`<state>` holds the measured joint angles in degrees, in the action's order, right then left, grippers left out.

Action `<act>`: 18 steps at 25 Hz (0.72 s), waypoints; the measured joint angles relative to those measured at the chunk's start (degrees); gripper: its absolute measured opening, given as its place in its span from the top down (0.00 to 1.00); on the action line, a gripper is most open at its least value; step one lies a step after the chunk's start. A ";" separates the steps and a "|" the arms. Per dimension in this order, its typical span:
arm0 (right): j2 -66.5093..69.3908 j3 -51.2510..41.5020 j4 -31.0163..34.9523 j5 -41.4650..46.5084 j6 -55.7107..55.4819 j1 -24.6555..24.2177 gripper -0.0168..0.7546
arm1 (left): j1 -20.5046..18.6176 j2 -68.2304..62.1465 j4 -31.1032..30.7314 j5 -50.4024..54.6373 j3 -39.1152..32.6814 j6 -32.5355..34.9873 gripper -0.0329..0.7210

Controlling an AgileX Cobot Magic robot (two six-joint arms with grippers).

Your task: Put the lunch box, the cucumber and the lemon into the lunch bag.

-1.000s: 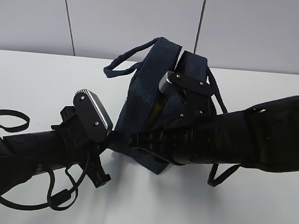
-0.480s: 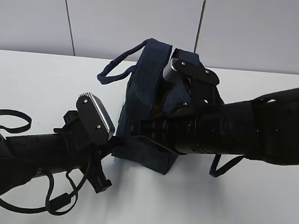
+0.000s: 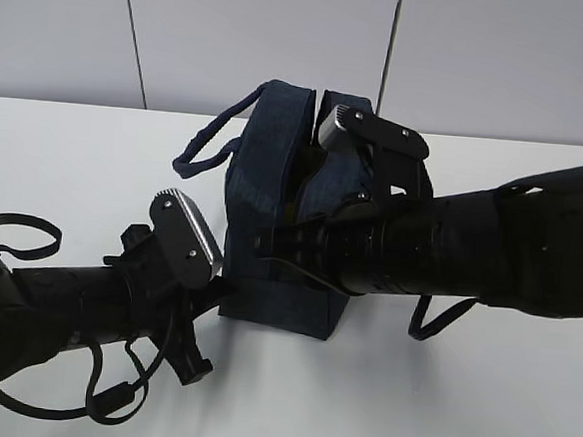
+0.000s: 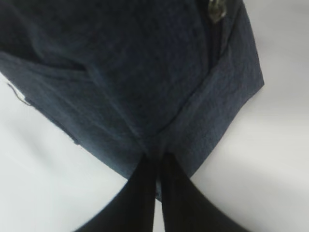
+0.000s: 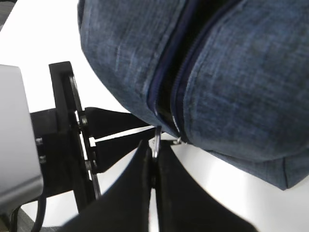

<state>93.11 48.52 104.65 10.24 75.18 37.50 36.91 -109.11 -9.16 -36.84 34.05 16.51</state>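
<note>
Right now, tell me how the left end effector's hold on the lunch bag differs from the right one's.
The left end effector pinches a fold of fabric at a corner of the lunch bag; the right end effector is shut on the silver ring pull at the zipper's end. Left grips cloth, right grips metal. Both are shut and both hold the same dark navy bag.

Exterior: looking down at a slant across the worktop (image 3: 66,153) toward the back wall, lunch bag (image 3: 264,177) mid-frame. Both wrist views: pressed close against that same bag, filling the upper frame.
</note>
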 joint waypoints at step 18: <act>-1.31 1.73 0.00 -1.43 0.00 0.00 0.98 | 0.00 0.00 -0.21 2.93 -0.31 -2.78 0.98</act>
<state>91.79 50.25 104.65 8.81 75.18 37.50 36.91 -109.11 -9.37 -33.91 33.74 13.73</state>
